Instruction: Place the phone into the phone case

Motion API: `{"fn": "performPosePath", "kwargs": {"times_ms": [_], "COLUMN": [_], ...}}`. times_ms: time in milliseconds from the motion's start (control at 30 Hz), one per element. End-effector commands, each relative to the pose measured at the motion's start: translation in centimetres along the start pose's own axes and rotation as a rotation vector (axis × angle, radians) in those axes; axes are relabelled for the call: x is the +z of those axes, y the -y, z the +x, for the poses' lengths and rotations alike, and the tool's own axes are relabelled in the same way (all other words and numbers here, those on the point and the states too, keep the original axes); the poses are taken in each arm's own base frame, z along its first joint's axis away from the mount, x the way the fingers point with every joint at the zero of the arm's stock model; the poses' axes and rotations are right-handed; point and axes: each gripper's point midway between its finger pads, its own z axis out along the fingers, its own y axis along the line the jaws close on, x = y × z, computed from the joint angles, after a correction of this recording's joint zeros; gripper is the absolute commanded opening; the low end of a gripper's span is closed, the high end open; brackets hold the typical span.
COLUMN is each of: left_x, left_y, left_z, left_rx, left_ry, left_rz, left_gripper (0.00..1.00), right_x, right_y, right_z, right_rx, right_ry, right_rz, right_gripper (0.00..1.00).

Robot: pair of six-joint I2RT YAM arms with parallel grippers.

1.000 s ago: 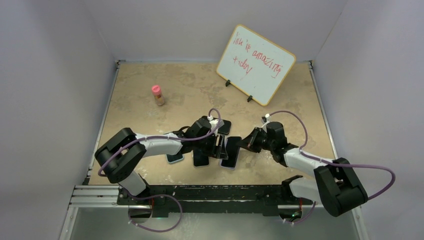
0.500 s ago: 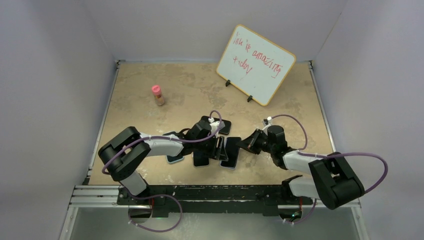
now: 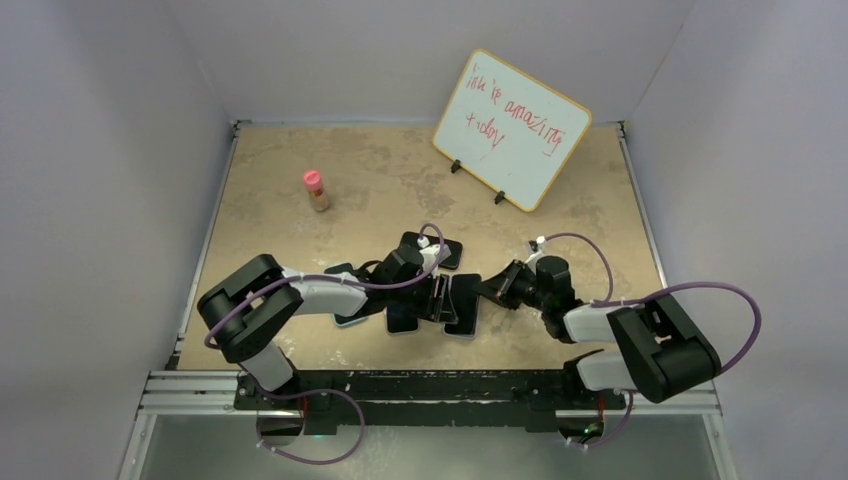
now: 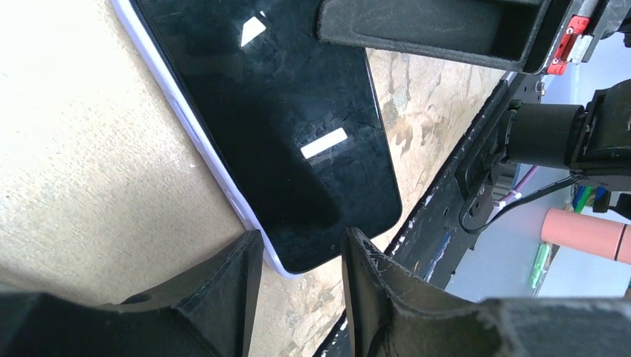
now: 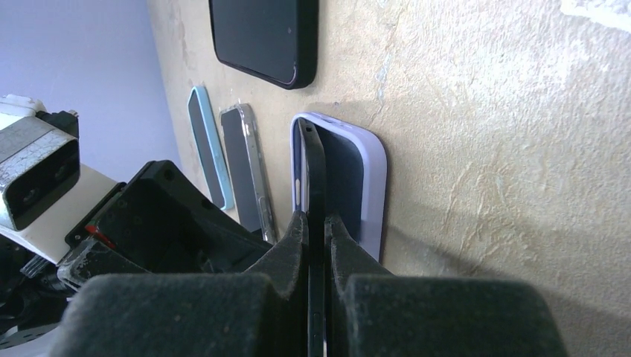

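Phone lay tilted face up, one long edge raised, pinched tight by the right gripper, against the case, whose corner sat between the left gripper's narrow jaws, grip unclear.

- Phone: edge-on in the right wrist view, near end buried between my right fingers, screen unseen there.
- Case: partly behind the phone and those fingers.
- Left wrist view: phone's far end runs off the top edge.
- Top view: my left gripper covers the phone-case seam, so seating depth is unclear.
- Black phone: cut by the top edge.
- Teal case, clear case: near ends behind my left arm.
- Whiteboard: red writing only partly legible.
- Bottle: label too small.
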Motion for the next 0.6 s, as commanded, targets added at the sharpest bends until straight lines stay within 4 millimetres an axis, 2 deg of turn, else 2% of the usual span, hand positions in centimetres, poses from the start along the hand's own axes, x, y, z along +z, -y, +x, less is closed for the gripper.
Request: {"fn": "performPosePath", "kwargs": {"times_ms": [0, 100, 367, 500, 567], "left_x": [0.6, 0.9, 0.6, 0.6, 0.4], "left_y": [3.2, 3.2, 3.1, 2.8, 2.7], "left_z": [-0.2, -0.2, -0.5, -0.7, -0.8], "left_rx": [0.032, 0.032, 0.044, 0.043, 0.041], "left_ry": [0.021, 0.015, 0.030, 0.039, 0.047], "left_rz": [0.118, 0.117, 0.097, 0.078, 0.069], "left_gripper": [0.43, 0.43, 0.42, 0.43, 0.43], "right_x": [-0.1, 0.0, -0.7, -1.1, -1.4], "right_y": [1.6, 1.9, 3.5, 2.8, 2.4], "right_z": [0.8, 0.9, 0.4, -0.5, -0.9], "right_rx": [-0.054, -0.068, -0.134, -0.190, -0.215], "right_ry": [-0.016, -0.024, -0.026, -0.020, -0.024], "right_rz": [0.038, 0.050, 0.181, 0.216, 0.233], "right_gripper": [0.00, 0.00, 0.14, 0.20, 0.26]}}
